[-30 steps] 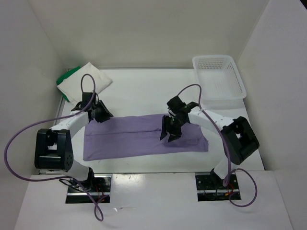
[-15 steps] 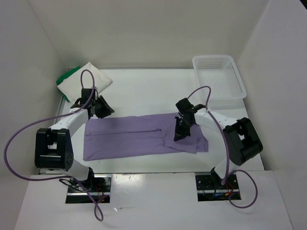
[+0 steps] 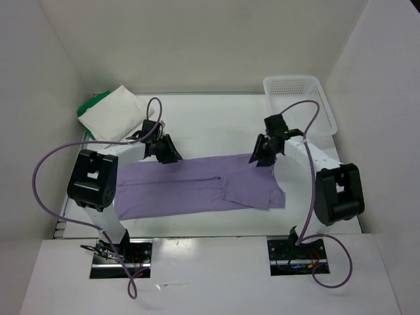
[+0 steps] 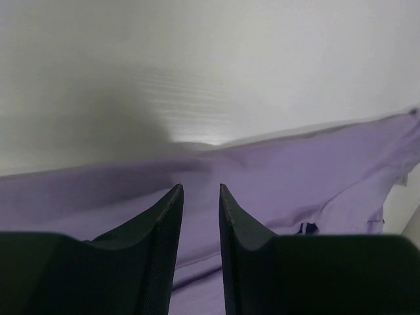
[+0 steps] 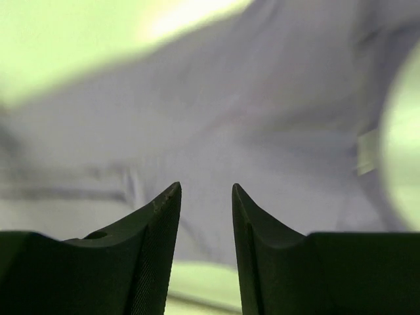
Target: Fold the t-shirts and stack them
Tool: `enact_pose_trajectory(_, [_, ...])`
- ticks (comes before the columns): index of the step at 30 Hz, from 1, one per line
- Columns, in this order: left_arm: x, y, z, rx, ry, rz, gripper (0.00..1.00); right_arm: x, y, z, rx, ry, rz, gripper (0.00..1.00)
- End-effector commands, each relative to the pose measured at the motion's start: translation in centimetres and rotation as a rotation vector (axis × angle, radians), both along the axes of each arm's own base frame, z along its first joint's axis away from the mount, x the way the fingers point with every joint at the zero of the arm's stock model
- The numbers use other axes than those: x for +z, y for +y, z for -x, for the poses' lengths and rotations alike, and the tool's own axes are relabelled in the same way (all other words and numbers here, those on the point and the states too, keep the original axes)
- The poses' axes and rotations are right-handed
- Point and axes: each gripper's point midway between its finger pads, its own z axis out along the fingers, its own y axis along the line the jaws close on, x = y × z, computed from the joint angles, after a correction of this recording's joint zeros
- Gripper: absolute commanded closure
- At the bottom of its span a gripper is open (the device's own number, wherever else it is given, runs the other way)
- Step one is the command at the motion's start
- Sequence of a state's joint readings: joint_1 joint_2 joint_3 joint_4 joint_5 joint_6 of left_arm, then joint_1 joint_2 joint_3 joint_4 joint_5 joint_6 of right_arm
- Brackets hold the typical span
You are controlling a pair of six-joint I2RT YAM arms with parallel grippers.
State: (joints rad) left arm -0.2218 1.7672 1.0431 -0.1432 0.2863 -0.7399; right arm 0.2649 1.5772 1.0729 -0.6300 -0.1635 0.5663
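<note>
1. Nearest the viewer, the left arm [image 3: 92,184] and right arm [image 3: 338,191] are reaching away from the near edge of a white table [image 3: 210,121].
2. Between them, a pale lavender t-shirt [image 3: 184,190] is lying flat across the middle of the table as a long band running left to right. Its right end is doubled over on itself.
3. The left gripper [image 3: 168,151] is positioned at the far edge of the lavender shirt, left of centre. In the left wrist view its dark fingers [image 4: 164,226] are standing a narrow gap apart with purple cloth showing beyond them. I cannot tell whether they are pinching any cloth.
4. The right gripper [image 3: 261,155] is positioned at the far right corner of the same shirt. In its blurred wrist view the fingers [image 5: 154,230] are standing apart, released, with lavender cloth lying past the tips.
5. In the far left corner, a folded cream-white t-shirt [image 3: 115,113] is resting on top of a bright green t-shirt [image 3: 87,107], which is peeking out on the left side.
6. In the far right corner, a white mesh basket [image 3: 293,81] is sitting against the wall, apart from the shirts.
</note>
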Motion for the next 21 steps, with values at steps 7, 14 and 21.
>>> enact_pose_trajectory(7, [-1.2, 5.6, -1.4, 0.146, 0.017, 0.021, 0.65, 1.0, -8.1, -8.8, -0.304, -0.239, 0.162, 0.67])
enact_pose_trajectory(14, [-2.4, 7.4, -0.5, 0.188, 0.053, 0.034, 0.65, -0.6, -10.5, -10.8, -0.374, -0.233, 0.279, 0.59])
enact_pose_trajectory(21, [-3.7, 9.5, 0.0, 0.243, 0.094, 0.032, 0.65, -2.0, -11.7, -10.5, -0.413, -0.224, 0.338, 0.75])
